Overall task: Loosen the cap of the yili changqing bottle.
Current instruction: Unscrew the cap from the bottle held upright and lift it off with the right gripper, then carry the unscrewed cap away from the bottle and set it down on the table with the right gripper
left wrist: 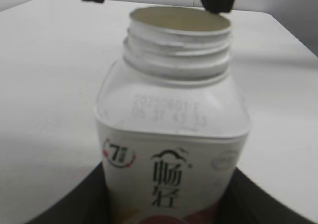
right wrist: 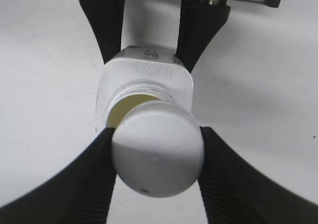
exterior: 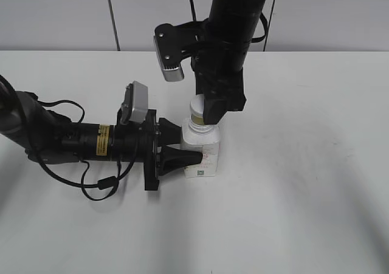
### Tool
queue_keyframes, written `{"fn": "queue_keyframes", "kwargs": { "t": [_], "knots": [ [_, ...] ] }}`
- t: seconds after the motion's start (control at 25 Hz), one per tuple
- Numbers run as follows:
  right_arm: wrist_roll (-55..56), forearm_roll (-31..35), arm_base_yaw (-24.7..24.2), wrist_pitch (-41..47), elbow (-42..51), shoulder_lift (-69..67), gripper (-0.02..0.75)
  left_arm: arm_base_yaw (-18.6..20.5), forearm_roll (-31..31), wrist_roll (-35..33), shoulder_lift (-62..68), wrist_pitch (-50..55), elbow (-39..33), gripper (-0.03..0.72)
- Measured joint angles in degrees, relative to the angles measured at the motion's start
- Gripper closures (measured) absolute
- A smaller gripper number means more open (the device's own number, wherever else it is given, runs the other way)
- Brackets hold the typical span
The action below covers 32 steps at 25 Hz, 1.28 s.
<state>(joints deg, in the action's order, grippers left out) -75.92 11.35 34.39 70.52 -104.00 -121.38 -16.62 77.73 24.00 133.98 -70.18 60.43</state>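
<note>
Holding cap [right wrist: 158,157] clear above neck, R tool [right wrist: 158,159] clamped on it; L tool [exterior: 182,158] grips bottle [exterior: 200,149] body.

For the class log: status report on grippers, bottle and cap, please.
Left gripper shut on bottle. Right gripper shut on cap, lifted off the neck. Nothing in the way.

Left end effector [exterior: 188,158] clamped horizontal; right end effector [right wrist: 156,157] clamped, vertical.

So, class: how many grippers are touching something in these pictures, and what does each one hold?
2. The left gripper clamps the small squarish white plastic bottle at its body, on the white table. The right gripper holds the round white ribbed cap, lifted off the threaded neck.
</note>
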Motion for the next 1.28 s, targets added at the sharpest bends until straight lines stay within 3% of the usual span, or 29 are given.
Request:
{"fn": "queue_keyframes", "kwargs": {
  "t": [0.4, 0.76, 1.04, 1.28],
  "knots": [
    [4.33, -0.58, 0.00, -0.14, -0.02, 2.46, 0.349, 0.00, 0.05, -0.17, 0.00, 0.00, 0.00, 0.357],
    [27.34, -5.04, -1.18, -0.18, -0.12, 4.67, 0.350, 0.00, 0.05, -0.17, 0.00, 0.00, 0.00, 0.357],
    [45.42, 0.99, -12.32, -0.25, -0.12, 4.67, 0.350, 0.01, 0.05, -0.17, 0.00, 0.00, 0.00, 0.357],
    [54.69, 1.66, -23.81, -0.78, 2.50, 4.67, 0.350, 0.06, 0.05, -0.17, 0.00, 0.00, 0.00, 0.357]
  ]
}}
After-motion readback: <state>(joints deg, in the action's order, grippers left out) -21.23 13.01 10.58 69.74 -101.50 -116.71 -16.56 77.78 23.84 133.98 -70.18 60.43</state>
